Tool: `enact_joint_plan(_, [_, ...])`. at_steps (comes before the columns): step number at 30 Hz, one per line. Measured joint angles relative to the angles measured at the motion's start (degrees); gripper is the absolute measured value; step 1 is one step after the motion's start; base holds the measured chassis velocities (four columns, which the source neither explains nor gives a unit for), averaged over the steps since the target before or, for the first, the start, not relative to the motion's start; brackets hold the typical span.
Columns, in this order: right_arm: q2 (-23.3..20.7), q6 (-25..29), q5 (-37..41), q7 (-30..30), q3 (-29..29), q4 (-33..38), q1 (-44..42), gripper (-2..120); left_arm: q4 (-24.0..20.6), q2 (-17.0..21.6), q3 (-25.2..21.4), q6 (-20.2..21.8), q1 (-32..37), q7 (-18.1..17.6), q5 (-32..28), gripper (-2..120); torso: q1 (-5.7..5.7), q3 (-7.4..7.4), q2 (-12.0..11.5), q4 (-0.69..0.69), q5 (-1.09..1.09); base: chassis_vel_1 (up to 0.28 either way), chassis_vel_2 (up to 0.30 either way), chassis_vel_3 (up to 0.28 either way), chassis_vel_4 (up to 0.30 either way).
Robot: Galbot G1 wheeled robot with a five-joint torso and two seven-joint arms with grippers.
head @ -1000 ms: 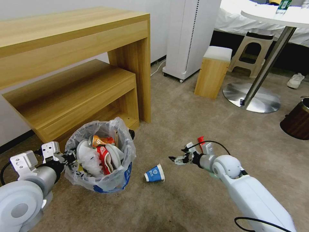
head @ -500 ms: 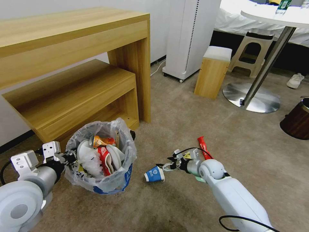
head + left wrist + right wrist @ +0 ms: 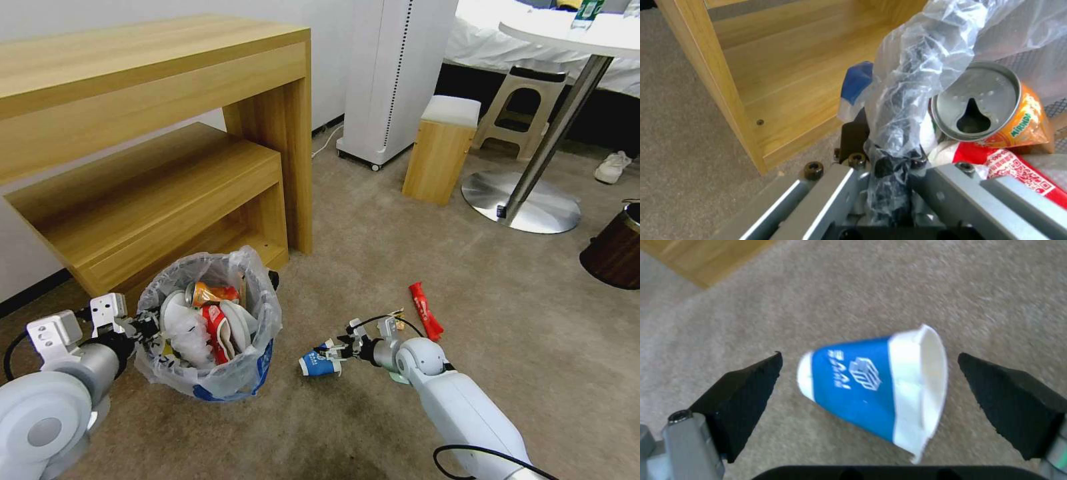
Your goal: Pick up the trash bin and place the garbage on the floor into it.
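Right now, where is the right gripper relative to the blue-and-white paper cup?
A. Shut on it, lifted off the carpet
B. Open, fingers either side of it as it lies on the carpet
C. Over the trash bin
B: the right gripper is open, one finger on each side of the blue-and-white paper cup, which lies on its side on the carpet.

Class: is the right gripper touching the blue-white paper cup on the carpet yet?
Apart. In the right wrist view the right gripper straddles the blue-white paper cup with its jaws open, and bare carpet shows between each black pad and the cup.
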Motion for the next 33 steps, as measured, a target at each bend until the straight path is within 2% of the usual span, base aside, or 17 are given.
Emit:
enact_joint_plan(8, [0.32, 1.66, -2.50, 0.13, 1.25, -2.19, -0.68, 100, -0.04, -0.26, 0.08, -0.06, 0.24, 0.20, 0.59, 1, 0.00, 0.00, 0.00, 0.00, 0.00, 0.000, 0.000, 0.000, 0.000])
enact_joint_plan(24, [3.64, 5.37, -7.84, -2.07, 2.11, -8.20, 0.29, 91, 0.24, -0.13, -0.02, -0.35, 0.30, 0.73, 0.82, 1, 0.00, 0.00, 0.00, 0.00, 0.00, 0.000, 0.000, 0.000, 0.000])
enact_joint_plan(28, [4.21, 5.84, -8.67, -2.21, 2.13, -8.81, 0.40, 87, 0.35, -0.13, 0.03, -0.40, 0.12, 0.80, 0.83, 1, 0.00, 0.00, 0.00, 0.00, 0.00, 0.000, 0.000, 0.000, 0.000])
enact_joint_plan(31, [4.42, 6.49, -9.08, -2.54, 2.09, -9.36, 0.61, 75, 0.48, -0.13, 0.11, -0.42, -0.05, 0.91, 0.84, 1, 0.00, 0.00, 0.00, 0.00, 0.00, 0.000, 0.000, 0.000, 0.000])
enact_joint_plan(33, [4.42, 6.81, -9.10, -2.90, 2.05, -9.44, 0.68, 72, 0.56, -0.12, 0.11, -0.43, -0.08, 0.98, 0.86, 1, 0.00, 0.00, 0.00, 0.00, 0.00, 0.000, 0.000, 0.000, 0.000])
